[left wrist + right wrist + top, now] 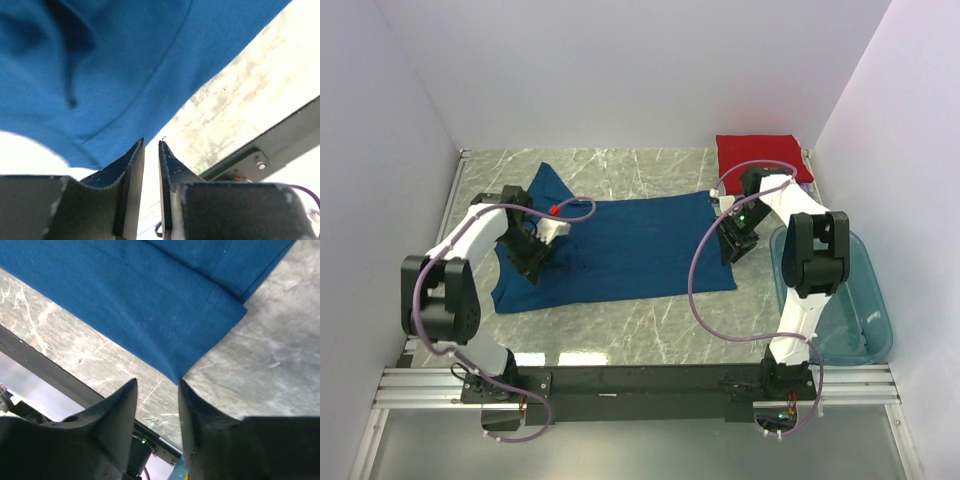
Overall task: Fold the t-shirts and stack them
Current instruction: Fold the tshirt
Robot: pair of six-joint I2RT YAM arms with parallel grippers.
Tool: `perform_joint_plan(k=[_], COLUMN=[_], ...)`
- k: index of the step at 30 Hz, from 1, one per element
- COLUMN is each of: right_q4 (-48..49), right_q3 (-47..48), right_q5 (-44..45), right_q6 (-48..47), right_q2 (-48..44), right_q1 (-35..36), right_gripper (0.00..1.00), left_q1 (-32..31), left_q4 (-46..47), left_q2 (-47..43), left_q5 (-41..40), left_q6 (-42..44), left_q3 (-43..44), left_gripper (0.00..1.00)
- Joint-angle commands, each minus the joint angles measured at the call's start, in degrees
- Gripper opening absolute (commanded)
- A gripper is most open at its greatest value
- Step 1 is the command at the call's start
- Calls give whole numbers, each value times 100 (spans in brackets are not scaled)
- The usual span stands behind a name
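Edges: left claw [151,143] barely parted over blue t-shirt [630,250], right claw [157,382] spread at its corner.

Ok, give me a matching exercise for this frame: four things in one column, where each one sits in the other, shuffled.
Things:
1. blue shirt
2. red shirt
3. plastic tub
4. right gripper

Places:
A. folded at the far right corner of the table
B. at the blue shirt's right edge, jaws apart
C. spread out in the middle of the table
D. on the near right side of the table

Pairs: 1-C, 2-A, 3-D, 4-B
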Motion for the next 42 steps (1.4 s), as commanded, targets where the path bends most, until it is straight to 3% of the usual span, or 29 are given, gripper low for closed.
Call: perform_joint_plan(k=[1,6,9,14,17,24,33,42], right_q4=[-42,-42,-15,55,99,362,828,671], right_q3=[288,420,411,332,236,-54,-739,-1530], right_q5=[-111,-76,12,161,179,442,1523,1612], right_q6=[-48,-57,-92,-75,-118,-136,-206,-312], right_q2=[126,240,267,241,144,152,293,-233], right_q1=[77,201,262,297,324,455,719,1035], right_gripper=[42,36,36,35,35,35,34,34], left_q1=[3,-6,3,47,126,416,855,1259], left_q4=[404,1168,1617,2170,2154,1328,1336,1319], left_q2=[331,1096,1553,1625,1423,439,411,298], left_q5=[-18,-379,-678,-1187,-1180,-309,-362,-608], left_q6=[-180,-620,-909,-1113,-1069,-727,-454,55], left_q3=[-36,473,1235,1678,1494,398,-738,-1476], left_gripper=[23,27,28,35,39,41,42,41])
